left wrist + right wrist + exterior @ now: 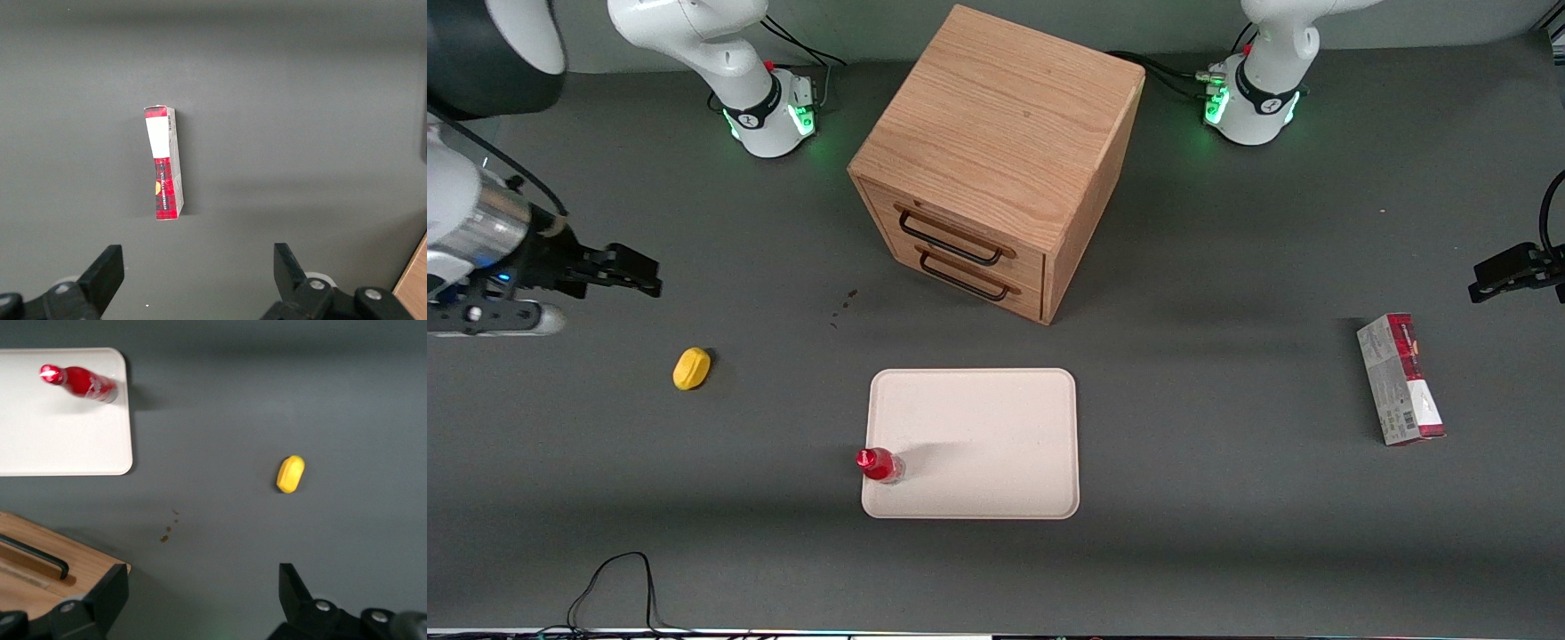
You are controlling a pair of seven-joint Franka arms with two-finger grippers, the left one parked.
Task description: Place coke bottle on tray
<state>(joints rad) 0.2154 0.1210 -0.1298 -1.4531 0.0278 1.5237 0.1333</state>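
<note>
The coke bottle (pixel 880 465) (pixel 81 383), small, red and red-capped, stands upright on the pale beige tray (pixel 996 427) (pixel 60 440), in the tray corner nearest the front camera on the working arm's side. My gripper (pixel 636 274) (pixel 203 593) hovers high over the working arm's end of the table, well away from the bottle. Its fingers are spread wide and hold nothing.
A yellow lemon-like object (pixel 691 368) (pixel 290 473) lies on the table between my gripper and the tray. A wooden two-drawer cabinet (pixel 996 160) stands farther from the camera than the tray. A red-and-grey carton (pixel 1400 380) (pixel 165 163) lies toward the parked arm's end.
</note>
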